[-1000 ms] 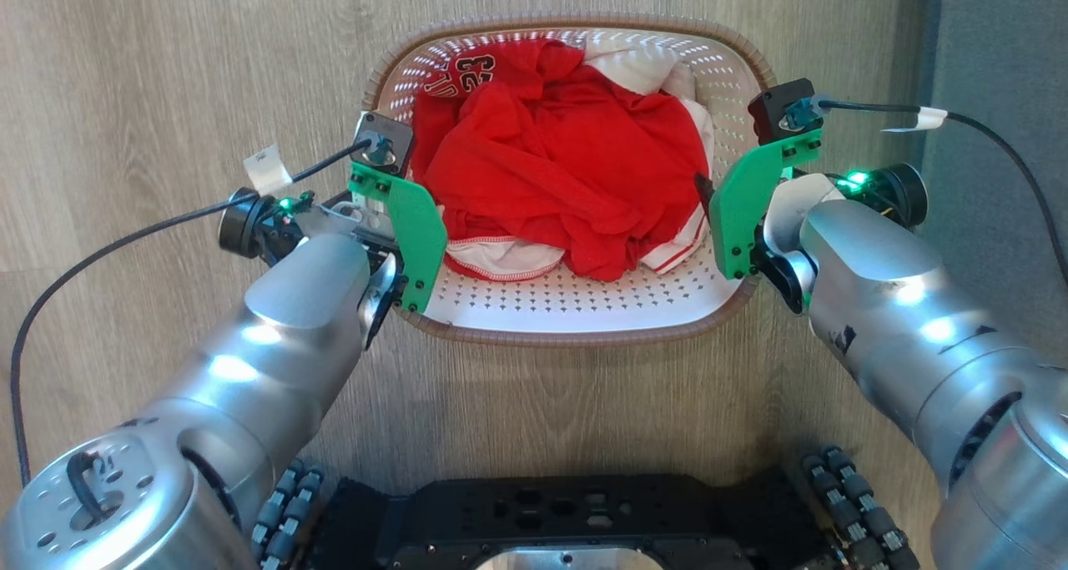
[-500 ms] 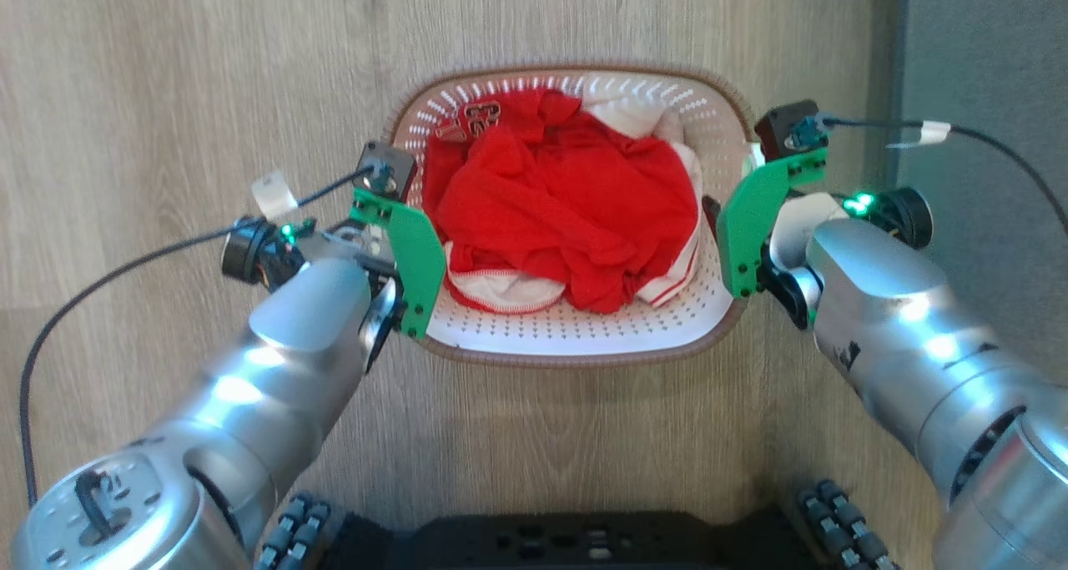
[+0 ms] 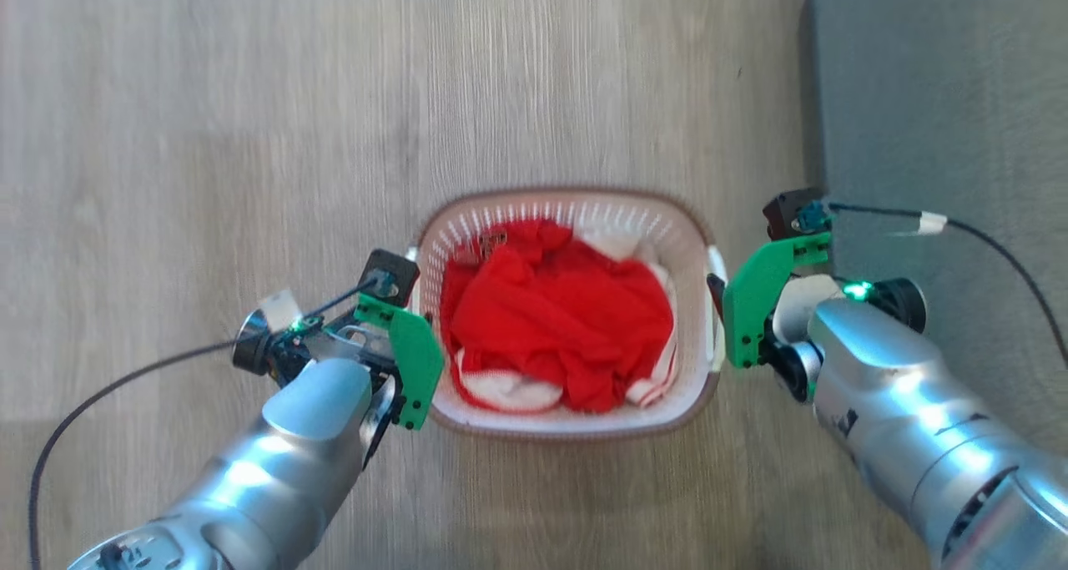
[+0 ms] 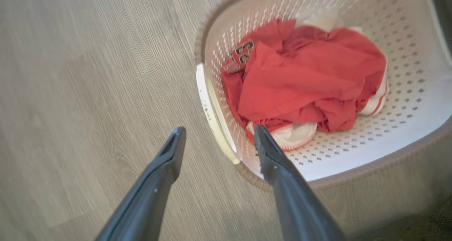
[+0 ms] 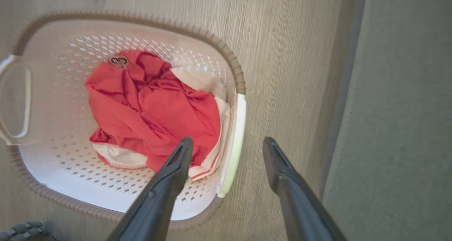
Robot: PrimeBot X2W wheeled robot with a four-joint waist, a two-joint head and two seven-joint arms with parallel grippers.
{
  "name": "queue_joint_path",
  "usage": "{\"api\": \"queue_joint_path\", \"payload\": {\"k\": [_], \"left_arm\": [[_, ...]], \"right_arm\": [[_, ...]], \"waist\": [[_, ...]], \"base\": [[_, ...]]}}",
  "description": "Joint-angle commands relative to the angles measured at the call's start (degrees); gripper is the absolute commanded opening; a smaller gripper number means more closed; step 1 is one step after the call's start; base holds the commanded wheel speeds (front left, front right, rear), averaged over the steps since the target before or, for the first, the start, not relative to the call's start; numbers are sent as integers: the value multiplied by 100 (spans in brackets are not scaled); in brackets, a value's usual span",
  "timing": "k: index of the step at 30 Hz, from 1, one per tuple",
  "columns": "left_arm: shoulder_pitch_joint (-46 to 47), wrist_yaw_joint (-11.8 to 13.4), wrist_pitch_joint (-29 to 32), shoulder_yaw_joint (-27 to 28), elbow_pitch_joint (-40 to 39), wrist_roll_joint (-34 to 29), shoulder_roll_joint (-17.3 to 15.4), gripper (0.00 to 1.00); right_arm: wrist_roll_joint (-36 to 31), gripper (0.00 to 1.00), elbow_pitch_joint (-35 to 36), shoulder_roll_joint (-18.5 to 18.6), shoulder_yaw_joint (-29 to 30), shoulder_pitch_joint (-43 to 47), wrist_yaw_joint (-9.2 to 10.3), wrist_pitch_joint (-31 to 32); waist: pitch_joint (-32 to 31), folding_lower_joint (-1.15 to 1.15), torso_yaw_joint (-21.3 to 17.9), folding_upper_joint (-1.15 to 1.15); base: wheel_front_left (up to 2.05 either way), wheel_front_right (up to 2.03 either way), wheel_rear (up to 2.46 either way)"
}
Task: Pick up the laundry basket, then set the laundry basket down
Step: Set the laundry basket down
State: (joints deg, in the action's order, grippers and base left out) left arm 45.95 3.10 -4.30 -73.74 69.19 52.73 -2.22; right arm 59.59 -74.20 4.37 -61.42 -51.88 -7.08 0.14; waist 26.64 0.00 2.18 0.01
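Both grippers spread wide, nothing held. Left gripper is above left handle, right gripper is above right handle, both clear of the basket. Laundry basket looks parked on wood floor between your arms, grey sofa near.

Your risks:
- inner finger pinches red shirt along with handle
- uneven clamp, basket tips on lift

Hard to tell: height of fingers over handles, wrist views blurred. Green brackets hide fingers in head view.
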Motion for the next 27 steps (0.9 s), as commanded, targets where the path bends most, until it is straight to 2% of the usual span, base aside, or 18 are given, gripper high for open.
{"api": "queue_joint_path", "payload": {"k": [1,3,6,9,12,16,17,18,22,24,27], "left_arm": [[37,73,-392,101,7,-13,-65,100],[-22,148,-809,199,22,29,-65,100],[-69,258,-1045,399,-67,47,-65,100],[-35,531,-1065,1059,-822,-159,-241,100],[-411,833,-1067,1999,-1973,-792,-580,100],[-1284,1054,-1068,3267,-3492,-1883,-757,100],[-1513,1058,-1068,3560,-3812,-2124,-743,100],[-1513,1058,-1068,3560,-3812,-2124,-743,100],[-2288,963,-1069,4556,-4912,-3024,-574,100],[-2608,855,-1069,4948,-5371,-3385,-455,100],[-3087,637,-1069,5599,-5992,-3572,-226,100]], "right_arm": [[86,100,24,-88,63,252,-41,-230],[176,100,62,-109,172,314,-41,-564],[319,100,240,-118,354,421,-41,-1183],[320,100,477,-41,559,475,-41,-1488],[-17,100,1209,262,1397,428,-41,-1509],[-1267,100,2497,482,2883,1152,-41,-1511],[-1650,100,2860,466,3244,1414,-41,-1512],[-1650,100,2860,466,3244,1414,-41,-1512],[-2984,100,4307,219,4456,2497,-41,-1512],[-3486,100,4969,93,4848,2958,-41,-1513],[-4038,100,5826,-35,5219,3544,-41,-1513]], "waist": [[-726,0,20,-1],[-988,0,56,-1],[-1353,0,120,-1],[-1681,0,156,-1],[-1947,0,145,-1],[-2268,0,156,-1],[-2341,0,163,-1],[-2341,0,163,-1],[-2560,0,222,-1],[-2610,0,249,-1],[-2665,0,283,-1]], "base": [[0,0,0],[0,0,0],[0,0,0],[0,0,0],[0,0,0],[0,0,0],[0,0,0],[0,0,0],[0,0,0],[0,0,0],[0,0,0]]}}
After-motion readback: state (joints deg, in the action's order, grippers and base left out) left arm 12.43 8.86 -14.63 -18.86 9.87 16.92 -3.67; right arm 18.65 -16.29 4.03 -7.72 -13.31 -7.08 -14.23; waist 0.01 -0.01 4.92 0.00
